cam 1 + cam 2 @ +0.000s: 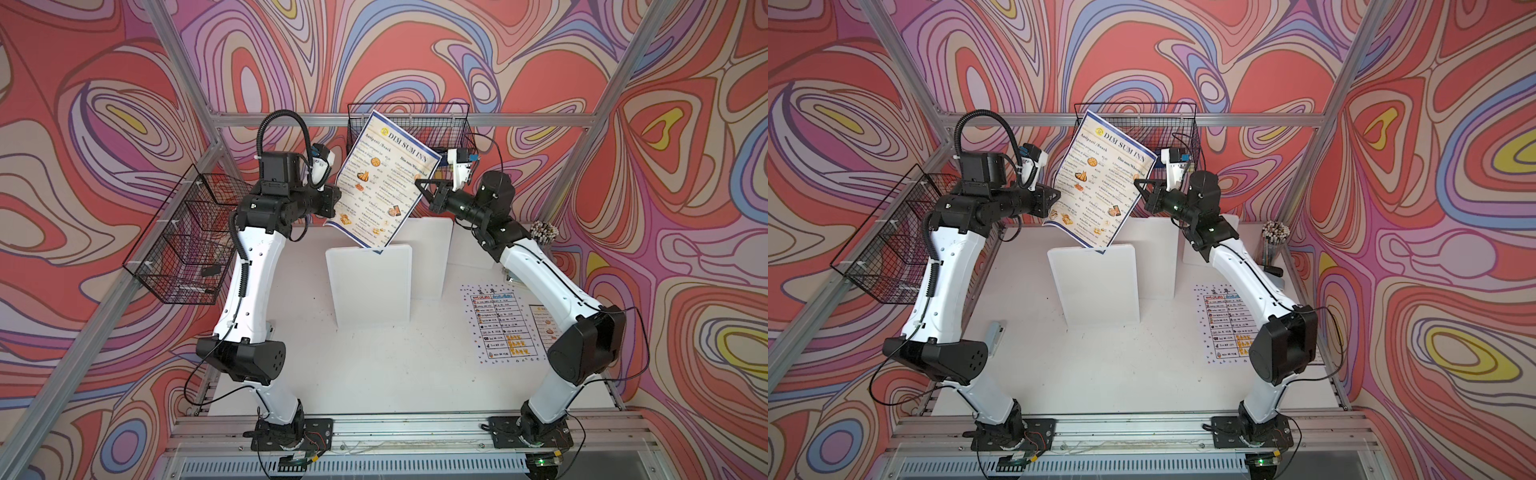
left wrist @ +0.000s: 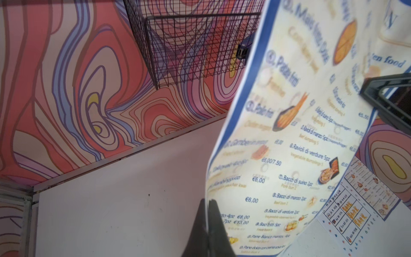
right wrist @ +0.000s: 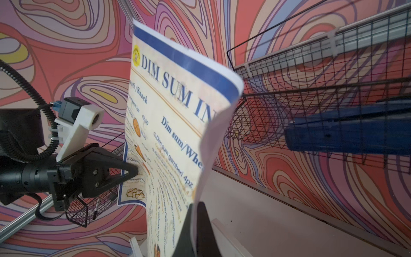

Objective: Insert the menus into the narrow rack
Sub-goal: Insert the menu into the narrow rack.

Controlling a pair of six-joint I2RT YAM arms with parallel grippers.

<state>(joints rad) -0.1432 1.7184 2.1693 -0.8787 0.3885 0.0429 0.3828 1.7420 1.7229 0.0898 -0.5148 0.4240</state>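
a: first entry, far left?
b: basket point(image 1: 183, 245), wire, hung on the left wall. no part in this step, it is judged.

a: next?
b: left gripper point(image 1: 336, 201). its fingers point(image 2: 198, 233) are pressed together on the left edge of the menu point(image 1: 386, 178), low on the sheet, so that the bottom end is steadied and steered.

a: the menu itself?
b: large, blue-bordered, held in the air and tilted, title uppermost, bowed between the two grips. its lowest corner is seen at the top edge of the rack point(image 1: 370, 286). whether contact is made cannot be told.

a: the rack?
b: white upright boards, set one behind another mid-table, with narrow gaps between. a limp sheet is best fed into such a gap from above, corner first. hence the raised, two-sided hold, it is judged. insertion is not yet made.

a: right of that?
b: right gripper point(image 1: 419, 184). its fingers point(image 3: 206, 233) are pinched shut on the right edge, further up the sheet, so that the paper is stretched and not let fold.

a: remaining stock?
b: white menu point(image 1: 503, 328) and small menu point(image 1: 540, 332), laid flat on the table just beside each other. the small one is partly hidden by the right arm. both are left there within reach and are not yet racked.
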